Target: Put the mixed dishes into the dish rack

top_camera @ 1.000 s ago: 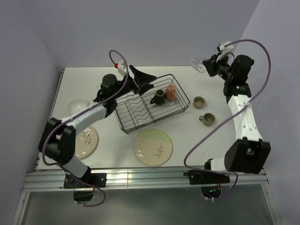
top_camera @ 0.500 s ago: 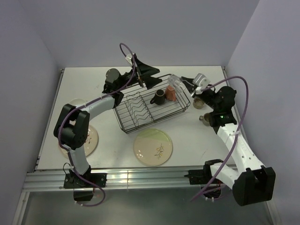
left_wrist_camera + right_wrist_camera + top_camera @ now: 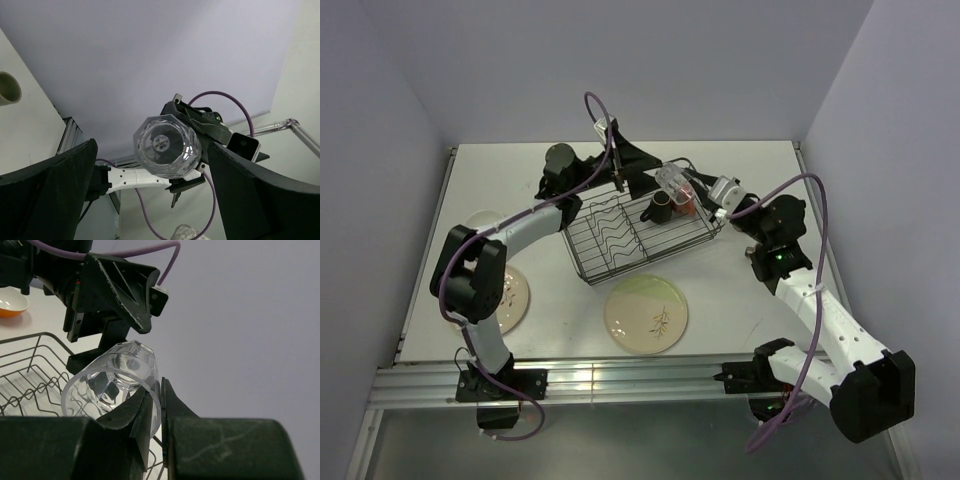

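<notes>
My right gripper [image 3: 698, 190] is shut on the rim of the clear glass [image 3: 672, 180] and holds it tilted above the far right end of the black wire dish rack [image 3: 605, 262]. The right wrist view shows the rim pinched between my fingers [image 3: 161, 405]. My left gripper [image 3: 650, 168] is open and empty, just beyond the glass base. In the left wrist view the glass [image 3: 167, 146] appears between its wide-open fingers [image 3: 60, 200]. A dark mug [image 3: 660, 207] and the pink mug [image 3: 688, 203] sit in the rack.
The green-tinted plate [image 3: 646, 313] lies in front of the rack. The pink-tinted plate [image 3: 510, 300] lies at the left, partly under my left arm. The small bowl [image 3: 12, 302] sits left of the rack. A small mug [image 3: 7, 88] shows at the left wrist view's edge.
My right arm has swung in from the far right corner with the glass to above the rack's far end. My left gripper has risen and turned to face the glass.
</notes>
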Robot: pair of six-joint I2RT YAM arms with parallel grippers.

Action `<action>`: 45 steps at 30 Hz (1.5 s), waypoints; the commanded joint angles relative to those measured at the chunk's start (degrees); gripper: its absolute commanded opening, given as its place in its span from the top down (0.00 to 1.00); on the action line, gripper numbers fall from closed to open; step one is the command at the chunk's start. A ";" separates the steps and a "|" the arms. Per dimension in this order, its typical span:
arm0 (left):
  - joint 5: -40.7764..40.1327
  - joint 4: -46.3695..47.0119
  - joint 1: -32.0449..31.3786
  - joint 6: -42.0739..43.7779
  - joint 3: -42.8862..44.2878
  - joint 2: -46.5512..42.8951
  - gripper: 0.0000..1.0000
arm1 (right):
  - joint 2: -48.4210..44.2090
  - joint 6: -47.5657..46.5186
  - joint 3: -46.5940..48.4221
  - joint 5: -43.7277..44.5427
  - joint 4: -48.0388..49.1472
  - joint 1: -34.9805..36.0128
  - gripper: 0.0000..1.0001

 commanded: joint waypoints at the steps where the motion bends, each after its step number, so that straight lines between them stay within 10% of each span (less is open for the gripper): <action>1: 3.75 5.11 -0.09 -1.15 -0.70 -3.57 0.01 | -0.69 -2.28 -1.03 0.96 4.34 1.90 1.00; 17: 10.96 4.16 -0.27 0.85 -5.88 -9.81 0.10 | 0.36 -8.70 -4.20 2.72 8.82 7.36 1.00; 29: 10.17 8.63 -0.27 -2.40 -5.71 -8.40 0.29 | -0.52 -9.32 -6.39 2.98 8.30 9.02 1.00; 32: 10.08 9.60 -0.27 -2.92 -5.80 -8.23 0.47 | -0.87 -9.15 -7.01 3.24 8.12 9.38 1.00; 38: 8.94 11.54 -0.09 -3.45 -7.20 -8.14 0.78 | -1.57 -8.71 -7.89 3.42 7.59 10.17 0.87; 45: 7.18 6.63 2.19 2.59 -8.87 -10.51 0.95 | -3.50 -9.41 -8.59 5.79 5.05 10.43 0.31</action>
